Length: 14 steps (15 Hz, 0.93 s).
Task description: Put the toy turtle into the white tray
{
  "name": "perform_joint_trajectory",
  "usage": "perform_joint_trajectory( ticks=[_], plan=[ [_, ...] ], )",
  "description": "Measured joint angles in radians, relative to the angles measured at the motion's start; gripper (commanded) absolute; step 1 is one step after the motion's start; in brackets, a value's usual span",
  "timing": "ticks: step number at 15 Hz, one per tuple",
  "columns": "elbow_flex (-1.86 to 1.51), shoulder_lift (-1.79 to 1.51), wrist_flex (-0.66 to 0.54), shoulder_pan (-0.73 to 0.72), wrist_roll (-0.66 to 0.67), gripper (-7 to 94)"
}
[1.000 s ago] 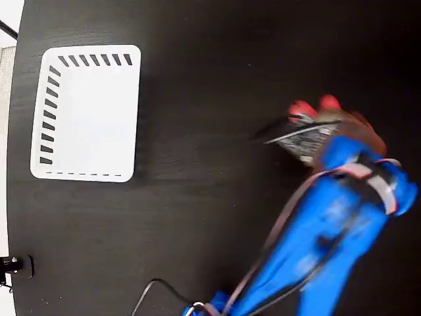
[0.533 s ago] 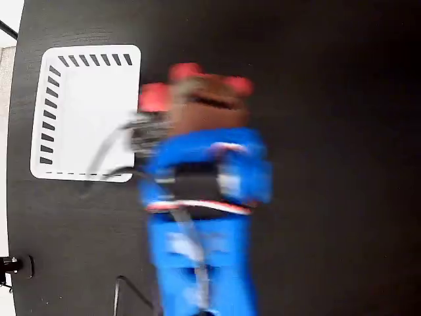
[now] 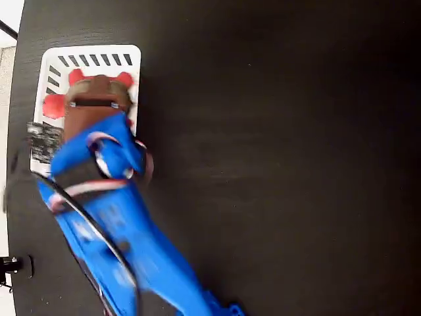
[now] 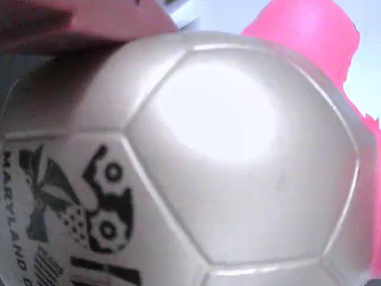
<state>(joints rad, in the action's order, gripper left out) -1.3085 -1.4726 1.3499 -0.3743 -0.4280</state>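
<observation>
Toy turtle (image 3: 97, 92) sits over the upper half of the white tray (image 3: 52, 66) in the fixed view, red limbs spread near the slotted top edge; you cannot tell whether it rests on the floor. In the wrist view its shell (image 4: 196, 167) fills the lens, black print lower left. The turtle is held. Blue arm (image 3: 112, 217) covers the tray's lower half. Dark counter (image 3: 283, 158) lies open to the right.

I count one toy turtle (image 3: 97, 92), one white tray (image 3: 92, 54) and one black table (image 3: 276, 158). On the turtle, four red limbs show. My single arm (image 3: 118, 230) is blue.
</observation>
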Motion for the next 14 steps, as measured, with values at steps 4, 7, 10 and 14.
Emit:
perform_joint_trajectory(
  ticks=[4,7,10,14],
  plan=[
    [0.268,0.252,0.051,-0.055,0.025,0],
    [0.486,0.397,0.15,-0.069,0.031,0],
    [0.581,0.46,0.233,-0.06,0.063,0],
    [0.584,0.499,0.253,-0.026,0.117,0]
  ],
)
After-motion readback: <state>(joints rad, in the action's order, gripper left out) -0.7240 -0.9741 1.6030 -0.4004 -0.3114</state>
